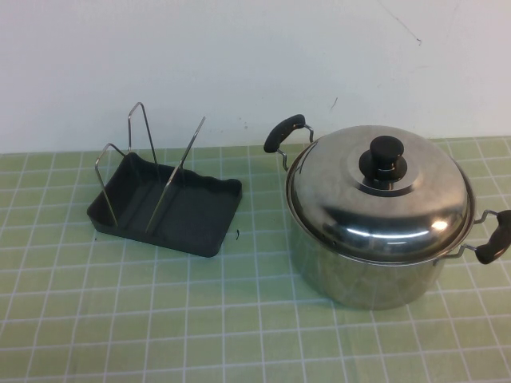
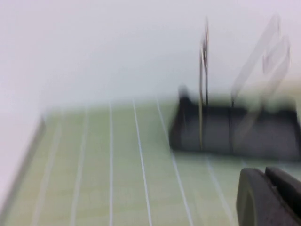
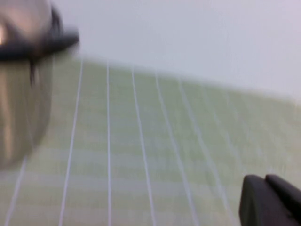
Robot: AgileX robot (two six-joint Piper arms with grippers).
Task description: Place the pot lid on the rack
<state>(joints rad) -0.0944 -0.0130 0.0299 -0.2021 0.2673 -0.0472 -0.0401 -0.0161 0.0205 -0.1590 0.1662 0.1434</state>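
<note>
The shiny domed pot lid (image 1: 375, 195) with its black knob (image 1: 384, 158) sits on the deep steel pot (image 1: 363, 267) at the right of the high view. The dark grey rack (image 1: 172, 206) with upright wire loops stands at the left on the green mat; it also shows in the left wrist view (image 2: 235, 129). Neither arm shows in the high view. My left gripper (image 2: 265, 190) is shut and empty, well up over the mat a short way from the rack. My right gripper (image 3: 265, 195) is shut and empty over the mat, apart from the pot (image 3: 23, 84).
The pot has two black handles (image 1: 284, 132), the other at its right side (image 1: 495, 237). A white wall (image 1: 239, 56) closes the back of the green gridded mat (image 1: 200, 319).
</note>
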